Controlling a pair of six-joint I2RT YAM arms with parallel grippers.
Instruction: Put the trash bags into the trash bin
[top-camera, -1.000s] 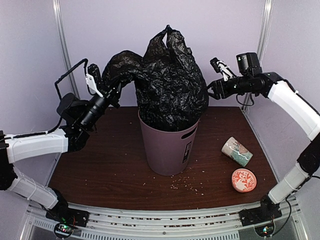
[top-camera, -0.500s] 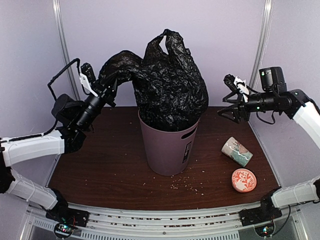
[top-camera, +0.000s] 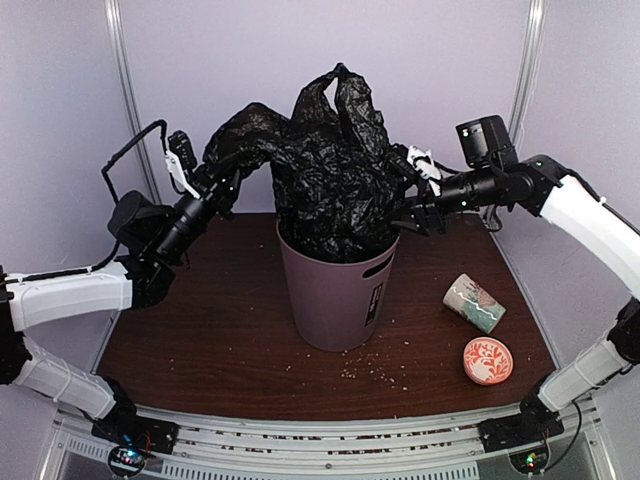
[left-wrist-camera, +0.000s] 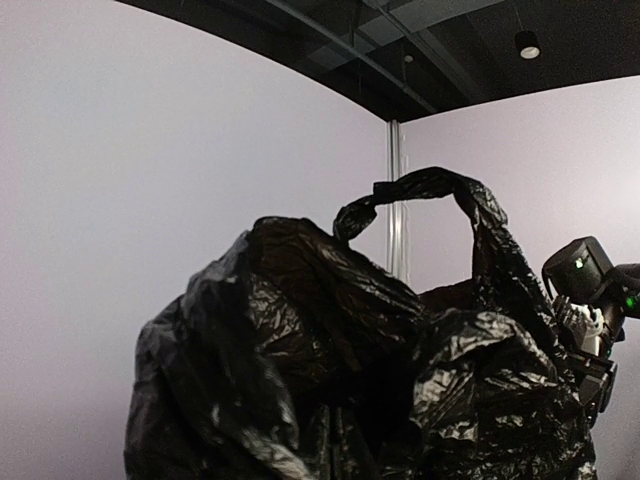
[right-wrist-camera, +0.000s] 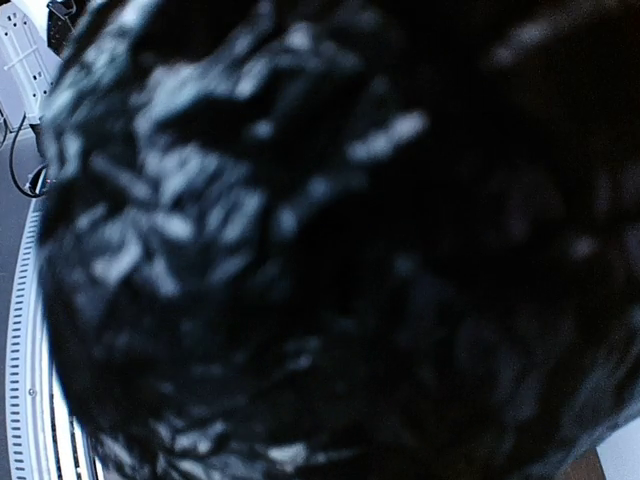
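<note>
Top external view gives you the clearest read: the trash bag (top-camera: 335, 170) sits with its lower part inside the mouth of the trash bin (top-camera: 330, 300), while most of its bulk billows above the rim. The bin stands upright near the middle of the table (top-camera: 200, 340).

Your left gripper (top-camera: 218, 178) is pressed together on a fold of the bag's left lobe and holds it out and up. This probably keeps the film spread so that trapped air can escape and the bag can sink. Your right gripper (top-camera: 412, 205) is against the bag's right flank just above the rim, likely to push it down or take a hold. The right wrist view is filled with blurred black film, so you cannot tell whether those jaws are spread or nipping plastic.

The bag is thin, glossy black film, heavily crinkled, with a tied loop handle standing at its top. It will crumple and spring back rather than keep a shape. The bin is smooth mauve-brown plastic, round and tapered to the base, with a slot cutout below the rim.

A patterned mug (top-camera: 474, 303) lies on its side to the right, well apart, with a round orange-patterned dish (top-camera: 487, 360) nearer you and crumbs (top-camera: 375, 372) scattered before the bin.
</note>
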